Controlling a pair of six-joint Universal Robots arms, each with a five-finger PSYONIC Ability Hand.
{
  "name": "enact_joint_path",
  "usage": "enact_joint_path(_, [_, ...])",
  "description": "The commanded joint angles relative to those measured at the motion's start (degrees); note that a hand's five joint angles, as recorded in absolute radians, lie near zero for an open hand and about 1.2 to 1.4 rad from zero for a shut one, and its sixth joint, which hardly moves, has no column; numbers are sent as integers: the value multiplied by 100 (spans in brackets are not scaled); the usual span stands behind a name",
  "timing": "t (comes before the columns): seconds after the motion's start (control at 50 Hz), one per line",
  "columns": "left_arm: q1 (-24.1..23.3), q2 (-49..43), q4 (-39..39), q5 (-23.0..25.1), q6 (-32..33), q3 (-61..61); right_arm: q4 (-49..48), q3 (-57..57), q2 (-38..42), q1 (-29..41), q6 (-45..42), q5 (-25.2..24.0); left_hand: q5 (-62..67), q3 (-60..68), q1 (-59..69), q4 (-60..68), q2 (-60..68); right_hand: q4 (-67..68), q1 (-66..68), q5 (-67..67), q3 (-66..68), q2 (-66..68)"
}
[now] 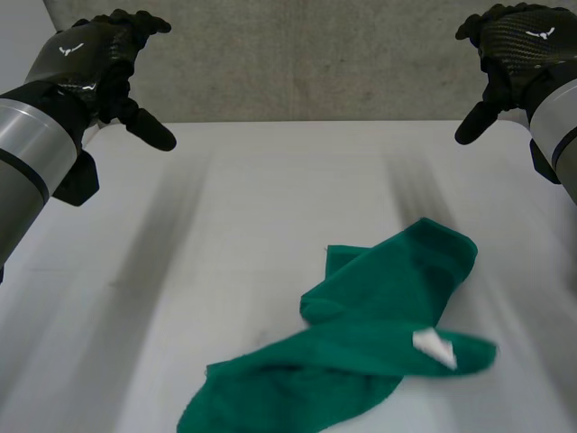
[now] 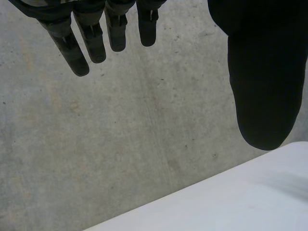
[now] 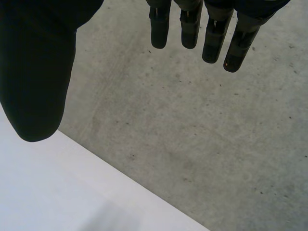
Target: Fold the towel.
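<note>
I see the green towel (image 1: 379, 307) crumpled on the white table (image 1: 225, 225), its white tag (image 1: 435, 346) unreadable. My left hand (image 1: 99, 54) and right hand (image 1: 518, 41) hang released, well apart from it, near a concrete wall (image 1: 315, 54).

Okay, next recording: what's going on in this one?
Nothing is being handled at this moment. A green towel lies crumpled and unfolded on the white table, toward the robot's right side, with a small white tag showing. The left hand and right hand are raised near the table's far edge, one at each side, well apart from the towel, open and holding nothing. Folding has not yet begun.
</note>
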Motion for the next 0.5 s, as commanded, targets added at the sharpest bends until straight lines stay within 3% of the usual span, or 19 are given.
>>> enact_joint_path(0.02, [-18, -62, 20, -3, 4, -38, 35, -3, -2, 2, -19, -341, -234, -225, -95, -164, -161, -336, -163, -310, -204, -265])
enact_joint_path(0.16, [-132, -114, -76, 6, 48, -73, 455, 50, 41, 2, -895, -965, -179, -171, -40, -109, -106, -336, -163, -310, -204, -265])
enact_joint_path(0.3, [-623, -352, -498, -11, 65, -214, 1344, 304, 147, 2, -2066, -992, -162, -154, -23, -92, -89, -336, -163, -310, -204, -265])
enact_joint_path(0.5, [-2179, -1318, -893, -187, 57, -636, 862, 1464, 507, -95, -2673, -1255, 274, 283, 413, 344, 347, -336, -163, -310, -204, -265])
